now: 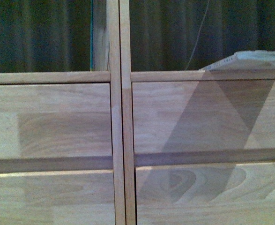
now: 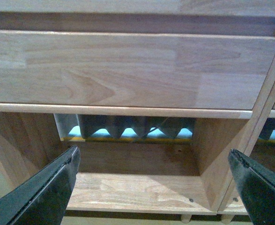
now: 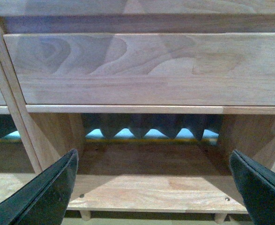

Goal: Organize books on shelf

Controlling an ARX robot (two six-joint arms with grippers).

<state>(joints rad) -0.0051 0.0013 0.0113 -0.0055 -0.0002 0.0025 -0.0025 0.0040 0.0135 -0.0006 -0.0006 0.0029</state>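
The pale wood shelf fills the front view, with its double centre post and flat drawer fronts. A pale flat book lies on the board above the right drawers, cut off by the frame edge. A pale upright slab with a thin green edge stands against the post; I cannot tell if it is a book. My left gripper is open and empty, facing an empty lower compartment under a drawer. My right gripper is open and empty before the neighbouring empty compartment. Neither gripper shows in the front view.
A dark curtain hangs behind the open back, with a thin cable in front of it. Its hem and a blue strip show through the lower compartments. Short peg legs stand under the bottom board.
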